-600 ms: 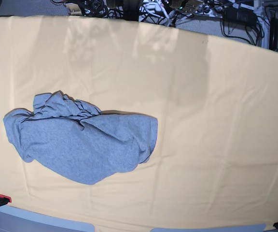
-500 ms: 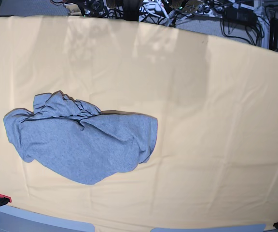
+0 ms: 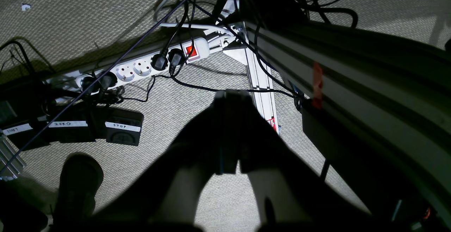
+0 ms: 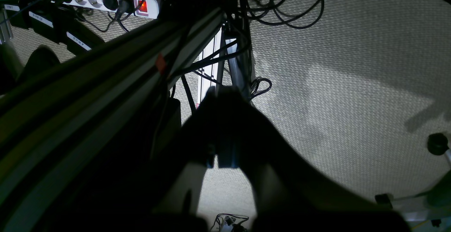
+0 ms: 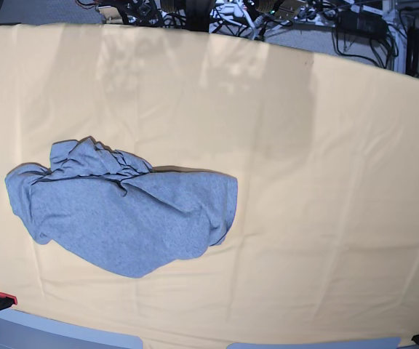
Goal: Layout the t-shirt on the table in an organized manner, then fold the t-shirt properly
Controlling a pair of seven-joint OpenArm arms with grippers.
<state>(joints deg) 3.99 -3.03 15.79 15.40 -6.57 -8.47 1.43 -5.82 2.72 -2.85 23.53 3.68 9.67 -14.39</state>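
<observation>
The blue t-shirt (image 5: 122, 214) lies crumpled in a heap on the left half of the table (image 5: 326, 182), bunched into folds at its upper left; no lettering shows. Neither arm appears in the base view. In the left wrist view my left gripper (image 3: 230, 96) is shut with nothing in it and hangs over the carpeted floor beside the table's frame. My right gripper (image 4: 223, 91) is likewise shut and empty, pointing at the floor beside the frame.
Below the table are a white power strip (image 3: 141, 66) with several plugs, loose black cables (image 4: 282, 10), labelled black pedals (image 3: 119, 129), a dark shoe (image 3: 77, 182) and the metal frame rail (image 3: 352, 84). More cables and gear lie beyond the table's far edge (image 5: 268, 14).
</observation>
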